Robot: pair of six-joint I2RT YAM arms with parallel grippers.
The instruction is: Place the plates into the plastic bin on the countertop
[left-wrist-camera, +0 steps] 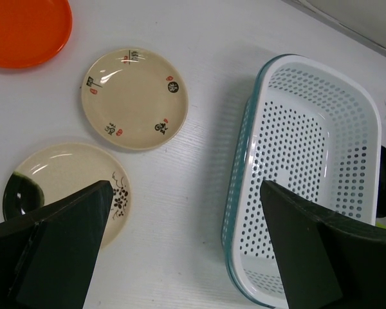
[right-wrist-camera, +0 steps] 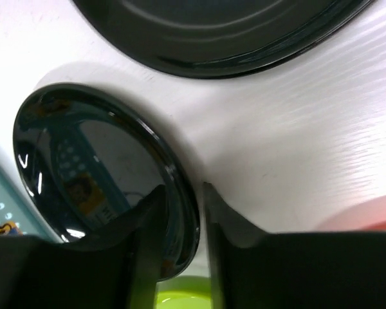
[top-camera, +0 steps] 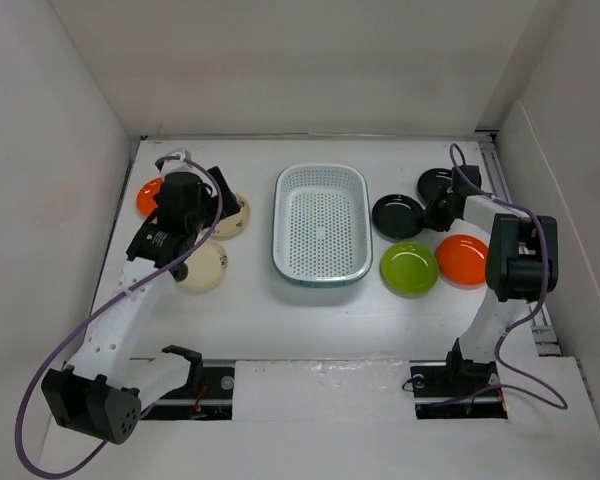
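Note:
The plastic bin (top-camera: 322,225) stands empty mid-table on the countertop (top-camera: 280,320). Two cream plates (top-camera: 232,215) (top-camera: 202,267) and an orange plate (top-camera: 148,196) lie left of it. My left gripper (top-camera: 202,232) hovers open and empty above the gap between the cream plates (left-wrist-camera: 134,98) (left-wrist-camera: 64,174) and the bin (left-wrist-camera: 309,174). On the right lie two black plates (top-camera: 397,215) (top-camera: 438,183), a green plate (top-camera: 409,268) and an orange plate (top-camera: 462,259). My right gripper (right-wrist-camera: 183,206) is low, its fingers closing across the right rim of the nearer black plate (right-wrist-camera: 103,174).
White walls enclose the table on the left, back and right. In the right wrist view the second black plate (right-wrist-camera: 225,32) lies just beyond the nearer one, with the green plate (right-wrist-camera: 180,293) and the orange plate (right-wrist-camera: 373,219) close by.

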